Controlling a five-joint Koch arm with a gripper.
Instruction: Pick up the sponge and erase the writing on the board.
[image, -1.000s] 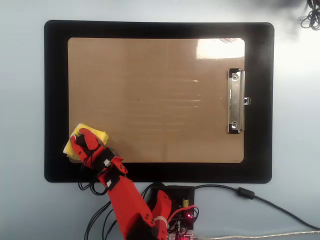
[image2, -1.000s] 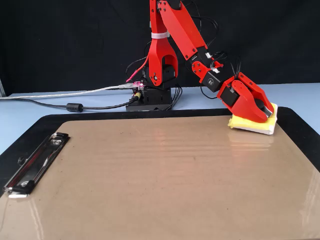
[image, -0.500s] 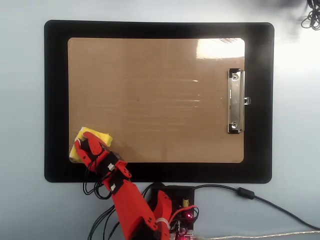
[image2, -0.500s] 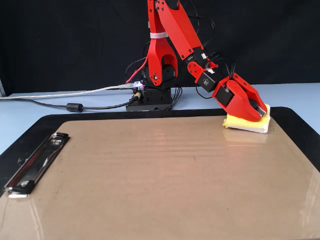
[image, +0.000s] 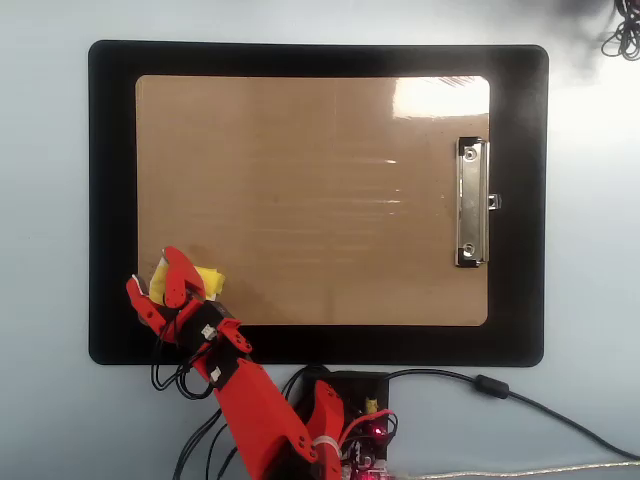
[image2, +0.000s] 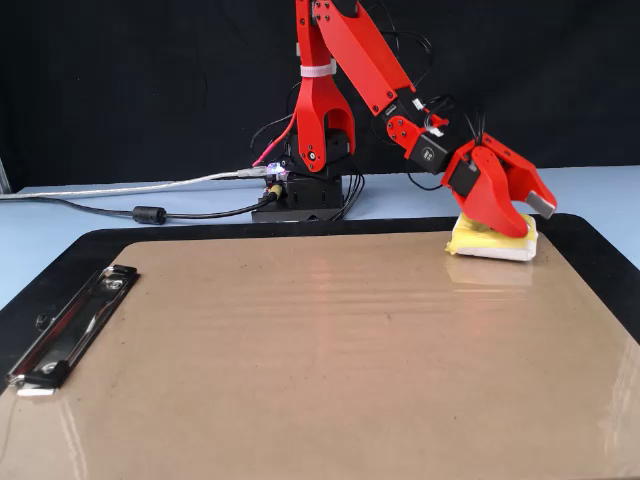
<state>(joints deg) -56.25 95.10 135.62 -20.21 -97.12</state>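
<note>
The sponge (image2: 492, 241) sits at the clipboard (image: 300, 180) corner nearest the arm's base, opposite the clip end. The fingers (image2: 530, 214) are spread open above it, gripping nothing. No writing is visible on the clipboard. Lift straight up and clear, keeping the fingers wide so they don't drag the sponge.

Arm bent low, reaching forward; tool (image2: 528, 213) angled down, jaws apparently spread apart.
</note>
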